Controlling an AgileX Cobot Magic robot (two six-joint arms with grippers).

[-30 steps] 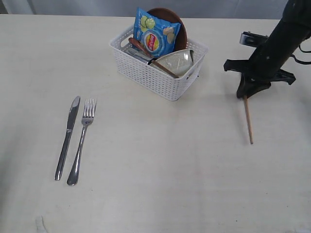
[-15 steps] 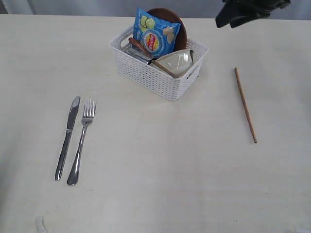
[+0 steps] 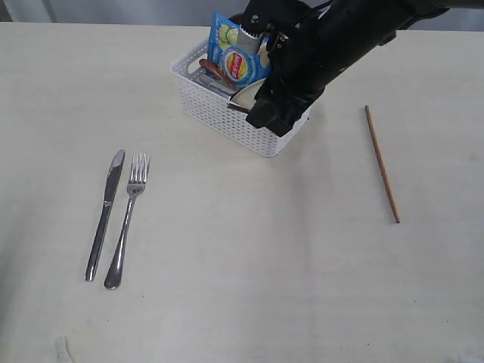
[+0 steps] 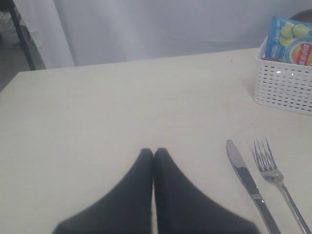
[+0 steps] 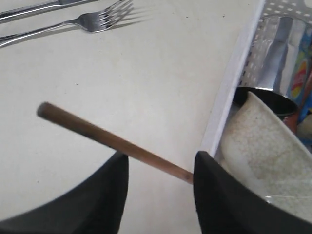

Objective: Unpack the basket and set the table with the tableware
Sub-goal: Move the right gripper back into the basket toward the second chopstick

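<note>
The white basket (image 3: 227, 113) stands at the back of the table (image 3: 249, 265), holding the blue chip bag (image 3: 236, 54) and the wooden spoon (image 3: 212, 70). My right gripper (image 3: 266, 115) hovers over its near right corner. In the right wrist view this gripper (image 5: 161, 168) is open, and a wooden chopstick (image 5: 112, 139) leaning out over the basket rim (image 5: 234, 83) crosses the gap between its fingers. The white bowl (image 5: 263, 156) and steel cup (image 5: 280, 46) lie inside. Another chopstick (image 3: 382, 162) lies on the table at the right. The knife (image 3: 104, 214) and fork (image 3: 127, 219) lie at the left. My left gripper (image 4: 153, 152) is shut and empty, near the knife (image 4: 246, 178).
The right arm (image 3: 340, 38) stretches from the back right across the basket and hides much of what is in it. The fork (image 4: 273, 170) lies beside the knife, with the basket (image 4: 285, 85) beyond them.
My right gripper let go of the chopstick on the table at the right, lifted away, then swung left and down to the basket's near right corner. Knife and fork have not moved.
</note>
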